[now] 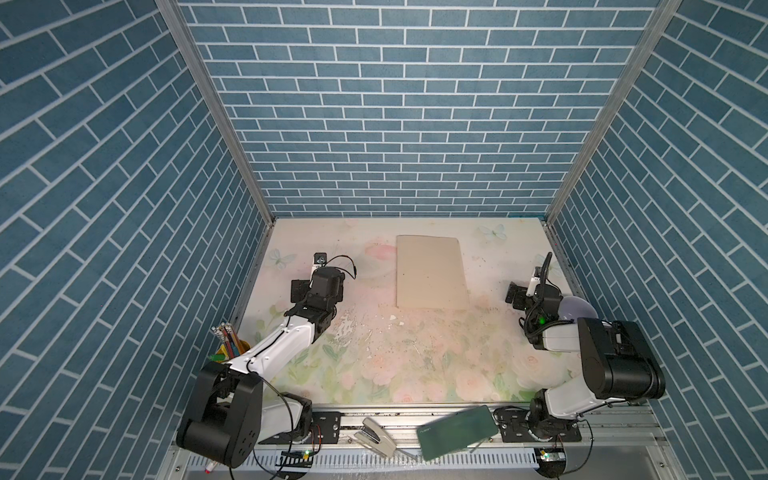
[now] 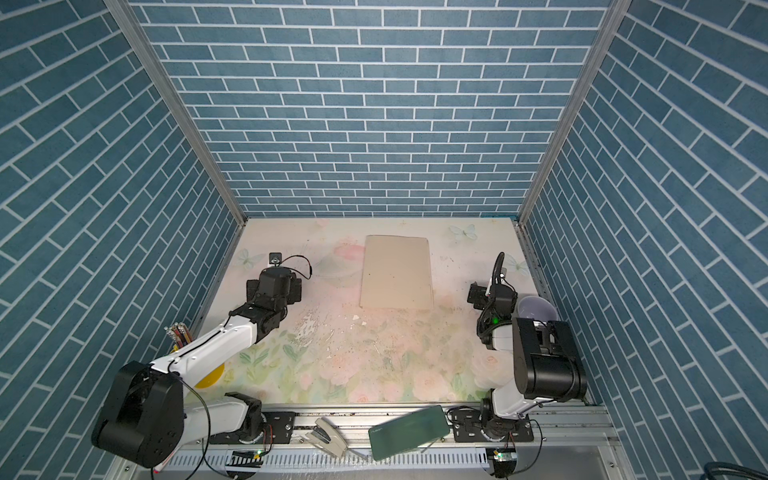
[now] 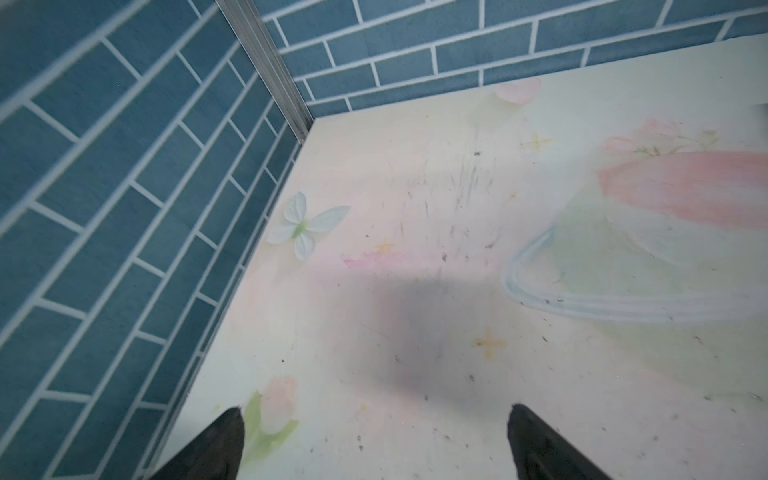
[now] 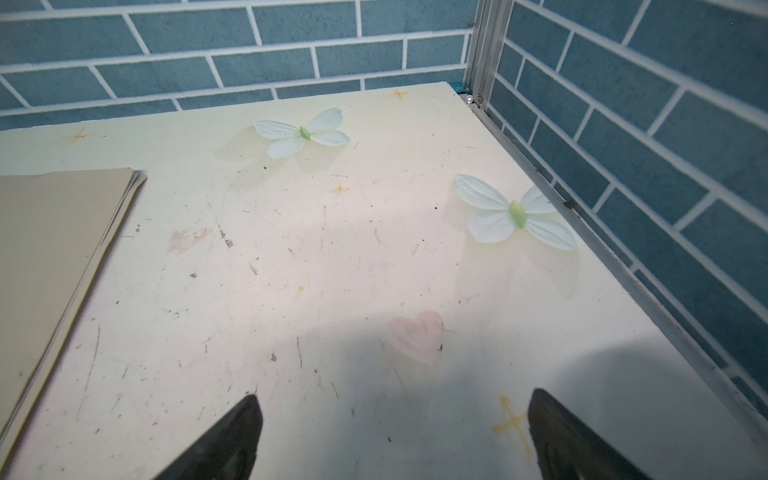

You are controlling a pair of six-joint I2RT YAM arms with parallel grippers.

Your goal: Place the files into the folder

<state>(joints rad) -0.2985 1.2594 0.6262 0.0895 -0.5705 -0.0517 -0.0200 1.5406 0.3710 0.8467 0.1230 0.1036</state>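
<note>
The folder (image 1: 430,272) is laid shut, apparently filled, so left gripper (image 3: 374,409) and right gripper (image 4: 394,395) are held wide, empty.

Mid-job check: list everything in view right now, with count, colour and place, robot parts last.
folder: one, tan, closed, flat on the far middle of the floral table
files: no loose sheets in view; layered edges at the folder's corner in the right wrist view, contents cannot be told
pencils: a bunch, mixed colours, in a yellow container, left table edge, behind the left arm
bowl: one, pale lilac, right edge, partly hidden
stapler: one, grey-beige, front rail
case: one, dark green, front rail, right of the stapler
left gripper: black, open, empty, left of the folder
right gripper: black, open, empty, right of the folder
</note>
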